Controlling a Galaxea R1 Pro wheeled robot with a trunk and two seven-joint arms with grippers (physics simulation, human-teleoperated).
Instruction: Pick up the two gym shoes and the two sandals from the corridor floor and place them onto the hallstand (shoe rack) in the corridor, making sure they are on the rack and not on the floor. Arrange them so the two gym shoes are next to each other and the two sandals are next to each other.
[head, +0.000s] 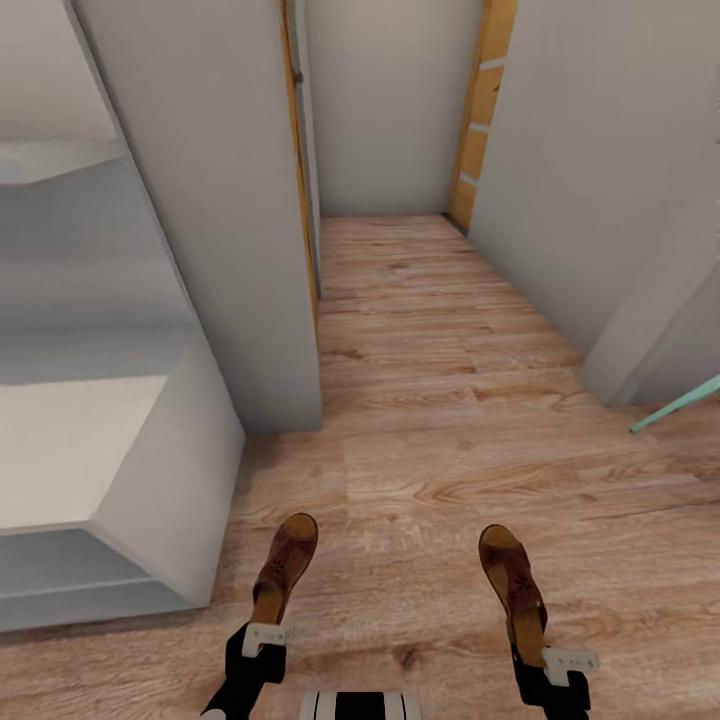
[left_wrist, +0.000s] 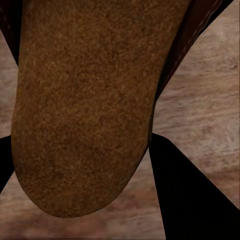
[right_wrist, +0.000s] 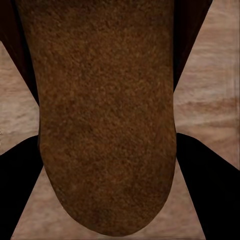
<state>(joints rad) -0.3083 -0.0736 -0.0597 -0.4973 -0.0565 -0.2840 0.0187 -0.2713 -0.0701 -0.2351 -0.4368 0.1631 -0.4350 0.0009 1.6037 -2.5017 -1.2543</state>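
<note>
i hold one sandal (head: 285, 568) clamped in the left gripper (head: 265, 638) and another sandal (head: 514, 585) in the right gripper (head: 568, 662), heel-first, ready for the hallstand (head: 150, 470).

Two sandals on show, count them: the left sandal (head: 284, 565) and the right sandal (head: 514, 590), both dark brown with tan insoles, one per arm. Two grippers as well, the left gripper (head: 264, 628) clamped on the heel of the first, the right gripper (head: 556, 652) clamped on the heel of the second. One hallstand (head: 150, 480), pale grey, standing on the corridor floor (head: 450, 400) along its left edge. Two orange door frames, one (head: 297, 150) on the corridor's left side and one (head: 482, 110) at its far right. One teal bar (head: 675, 403) pokes in at the floor's right edge.
</note>
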